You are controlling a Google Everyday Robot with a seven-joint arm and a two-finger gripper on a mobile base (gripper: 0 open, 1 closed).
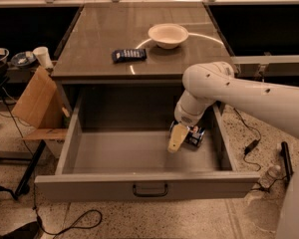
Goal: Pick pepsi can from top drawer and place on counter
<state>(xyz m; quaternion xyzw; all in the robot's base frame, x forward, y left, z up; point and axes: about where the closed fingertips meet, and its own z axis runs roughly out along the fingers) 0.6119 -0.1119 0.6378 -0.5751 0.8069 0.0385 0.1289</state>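
The top drawer point(139, 156) is pulled wide open below the counter point(139, 39). The pepsi can point(195, 136), dark blue with white marks, sits on the drawer floor near the right wall. My gripper point(179, 139) reaches down into the drawer from the right on the white arm point(229, 91). Its tan tip is right beside the can on the can's left and partly hides it. I cannot tell whether the can is upright or whether the gripper touches it.
A white bowl point(168, 35) and a flat dark packet point(129, 55) lie on the counter. A cardboard box point(37, 101) leans at the drawer's left side. Cables and a black stand lie on the floor. A pale wooden shelf runs along the back.
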